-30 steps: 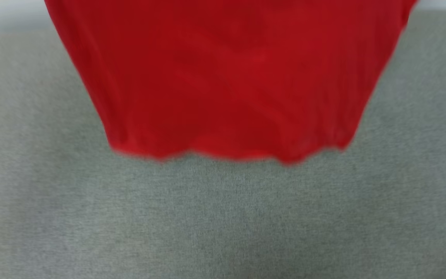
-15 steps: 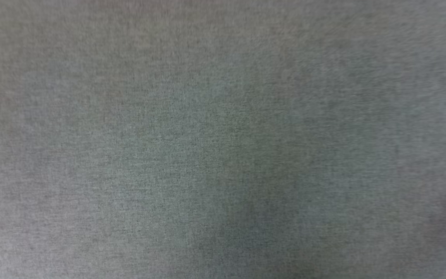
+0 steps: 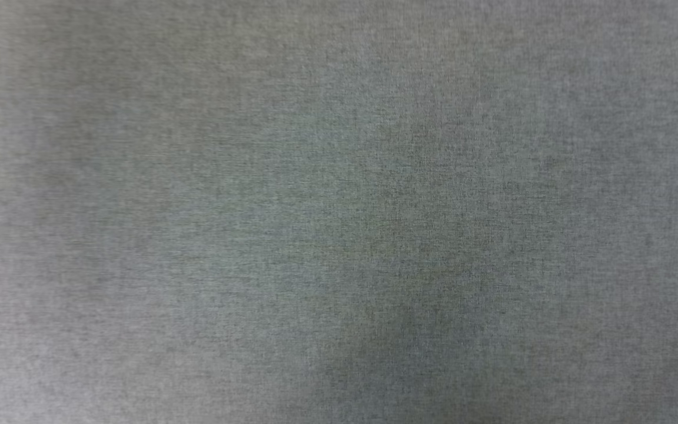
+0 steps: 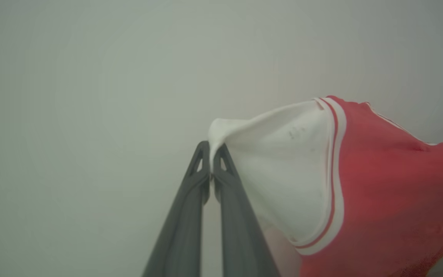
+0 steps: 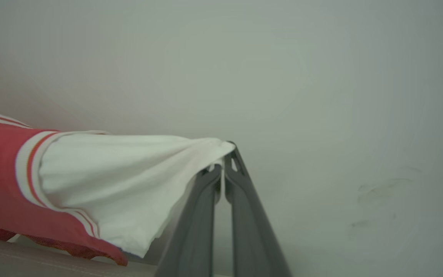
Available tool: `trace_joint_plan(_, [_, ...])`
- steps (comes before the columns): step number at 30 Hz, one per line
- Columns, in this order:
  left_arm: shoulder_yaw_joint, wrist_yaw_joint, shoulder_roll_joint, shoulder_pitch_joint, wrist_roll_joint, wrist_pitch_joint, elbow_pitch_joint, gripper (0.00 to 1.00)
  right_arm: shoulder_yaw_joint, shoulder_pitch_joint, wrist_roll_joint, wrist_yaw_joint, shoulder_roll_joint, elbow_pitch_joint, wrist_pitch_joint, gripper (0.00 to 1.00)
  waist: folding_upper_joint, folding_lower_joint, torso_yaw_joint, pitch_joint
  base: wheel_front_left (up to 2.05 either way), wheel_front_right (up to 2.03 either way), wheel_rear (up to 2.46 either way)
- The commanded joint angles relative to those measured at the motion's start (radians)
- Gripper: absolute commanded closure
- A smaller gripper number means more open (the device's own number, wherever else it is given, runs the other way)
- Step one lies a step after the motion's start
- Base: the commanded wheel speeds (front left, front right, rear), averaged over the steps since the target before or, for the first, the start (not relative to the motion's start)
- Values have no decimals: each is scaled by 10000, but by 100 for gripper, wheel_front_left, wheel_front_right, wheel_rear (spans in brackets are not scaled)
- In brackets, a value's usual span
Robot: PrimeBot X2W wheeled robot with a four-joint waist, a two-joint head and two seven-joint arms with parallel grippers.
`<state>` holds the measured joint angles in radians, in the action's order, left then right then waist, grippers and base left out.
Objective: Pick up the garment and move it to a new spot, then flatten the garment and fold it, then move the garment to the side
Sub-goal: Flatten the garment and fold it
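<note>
A grey fabric surface [image 3: 339, 212] spread across the head view; whether it covered a bench or something softer could not be told. Behind both wrists stood a plain pale wall [image 4: 90, 96].

The garment [image 4: 379, 184] hung raised between the 2 arms, in front of that wall, its red body sagging away from each grip. Whether its lower part touched anything could not be told. Its 2 white sleeves were pulled into taut cones: the left sleeve [image 4: 283, 173] ran to the left tool [image 4: 211, 154], the right sleeve [image 5: 121, 181] to the right tool [image 5: 224, 161]. Red-and-white stripe trim [image 4: 335, 173] marked the seam where sleeve met body. Each tool was closed on the outer edge of its sleeve, with only a thin pinch of white cloth caught in it.

Judging by the drape, the garment was light, soft and limp, with no stiffness to keep a shape, so it would likely spread well if lowered hem first. The pinches looked shallow, and a sharp tug could slip the cloth free. For folding, shoulder seams or hem corners would probably give firmer purchase than sleeve tips.
</note>
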<state>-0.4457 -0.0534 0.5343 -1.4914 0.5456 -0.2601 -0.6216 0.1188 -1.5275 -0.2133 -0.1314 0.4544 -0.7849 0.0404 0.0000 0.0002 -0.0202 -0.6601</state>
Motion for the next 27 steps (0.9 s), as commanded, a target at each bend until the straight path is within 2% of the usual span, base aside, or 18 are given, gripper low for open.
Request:
trace_joint_plan(1, [27, -12, -36, 356, -5, -59, 12, 100, 57, 218, -53, 14, -7, -46, -46, 100, 0, -2, -67, 165, 0, 0, 0])
trace_joint_plan(8, [143, -150, -485, 3957, -363, -70, 871, 100, 625, 2666, -913, 14, 185, -62, -312, 100, 0, -2, -156, 1341, 0, 0, 0])
trace_joint_plan(12, [80, -153, -532, 6170, -472, -51, 1440, 100, 1336, 4565, -1322, 14, 606, 466, -299, 100, 0, -2, -209, 2230, 0, 0, 0])
trace_joint_plan(21, [89, -79, -2, 10426, 55, -25, 2446, 100, 2069, 9062, -3163, 14, 1715, 2682, 158, 100, 0, -2, -209, 4023, 0, 0, 0])
trace_joint_plan(27, [-140, 242, 569, 12378, 214, 534, 3340, 100, 1997, 11458, -3475, 16, 2658, 3878, 558, 100, 0, -2, -210, 4750, 0, 0, 0])
